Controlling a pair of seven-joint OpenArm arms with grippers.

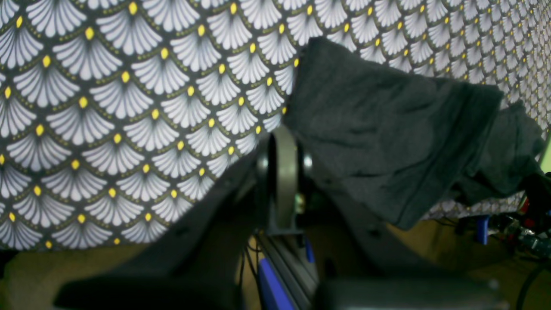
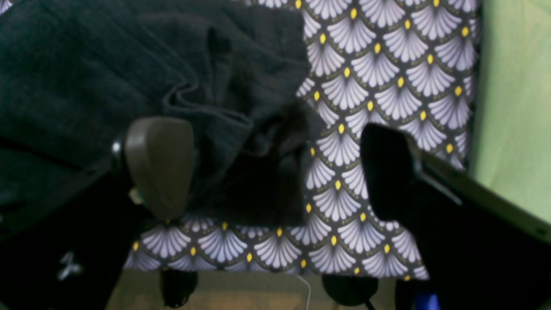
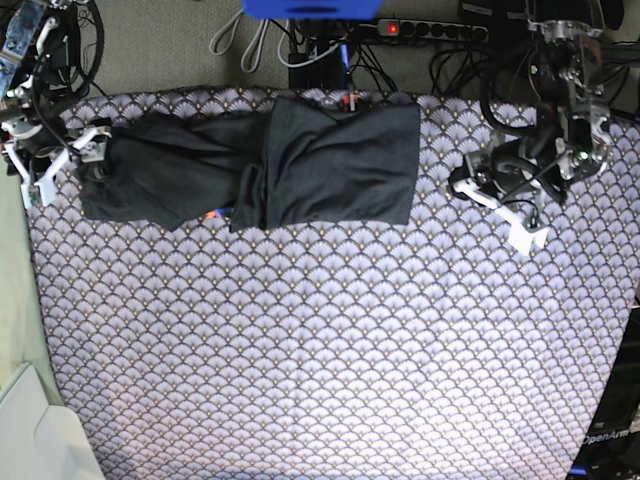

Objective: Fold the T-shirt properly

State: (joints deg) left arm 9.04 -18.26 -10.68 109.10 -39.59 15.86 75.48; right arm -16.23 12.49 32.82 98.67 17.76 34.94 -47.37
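My right gripper (image 2: 275, 172) hangs spread, unclenched, over the T-shirt's (image 3: 260, 165) bunched end at upper left, and closing now could pinch several layers.

Bare scallop-patterned cloth (image 3: 330, 360) below the T-shirt (image 3: 260, 170); cable clutter (image 3: 420, 45) behind.

t-shirt (image 2: 86, 69): matt, soft charcoal knit cloth, creased beside the right gripper (image 2: 275, 172) fingers (image 2: 159, 163), which are smooth matt plastic. patterned cloth (image 2: 379, 86) beneath the jaws: smooth printed weave.
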